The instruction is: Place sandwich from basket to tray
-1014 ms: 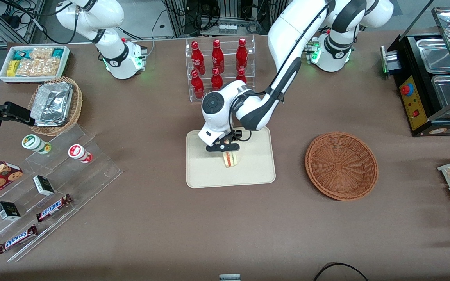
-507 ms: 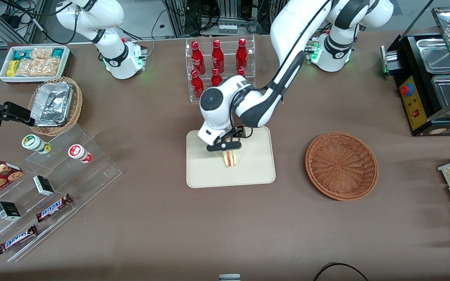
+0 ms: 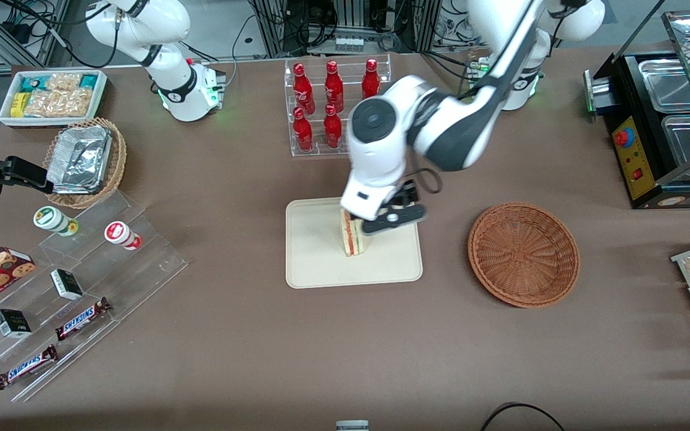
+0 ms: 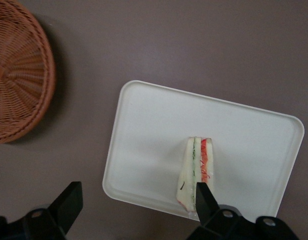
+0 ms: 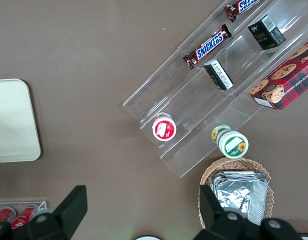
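The sandwich [image 3: 352,234] stands on its edge on the cream tray [image 3: 321,263], its red and green filling stripe showing. It also shows in the left wrist view [image 4: 196,170] on the tray [image 4: 149,135]. My left gripper [image 3: 388,216] hangs above the tray, raised clear of the sandwich and a little toward the basket. Its fingers [image 4: 69,202] are spread wide with nothing between them. The reddish-brown wicker basket [image 3: 523,254] sits empty on the table beside the tray, toward the working arm's end; it shows in the left wrist view too [image 4: 19,75].
A clear rack of red bottles [image 3: 336,102] stands farther from the front camera than the tray. A lighter basket with foil containers [image 3: 84,160], a white snack bin [image 3: 51,96] and clear shelves of snacks [image 3: 69,287] lie toward the parked arm's end. A black food warmer [image 3: 662,120] stands at the working arm's end.
My gripper has let go of the sandwich, risen off the tray and swung toward the basket. The sandwich stays standing on the tray.
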Robot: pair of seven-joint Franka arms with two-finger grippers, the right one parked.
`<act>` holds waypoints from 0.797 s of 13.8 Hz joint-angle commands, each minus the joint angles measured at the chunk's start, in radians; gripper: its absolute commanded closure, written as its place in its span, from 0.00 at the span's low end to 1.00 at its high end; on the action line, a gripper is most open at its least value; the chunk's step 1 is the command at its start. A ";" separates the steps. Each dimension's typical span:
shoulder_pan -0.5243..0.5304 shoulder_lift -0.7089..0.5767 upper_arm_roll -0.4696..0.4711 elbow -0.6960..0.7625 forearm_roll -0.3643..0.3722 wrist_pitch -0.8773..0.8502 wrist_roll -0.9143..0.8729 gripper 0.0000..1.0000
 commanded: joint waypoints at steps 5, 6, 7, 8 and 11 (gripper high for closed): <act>0.273 -0.230 -0.006 -0.071 -0.040 -0.213 0.367 0.00; 0.314 -0.276 -0.008 -0.103 -0.049 -0.221 0.446 0.00; 0.345 -0.312 -0.006 -0.132 -0.063 -0.225 0.511 0.00; 0.386 -0.354 -0.006 -0.170 -0.077 -0.225 0.569 0.00; 0.466 -0.429 -0.005 -0.220 -0.094 -0.250 0.738 0.00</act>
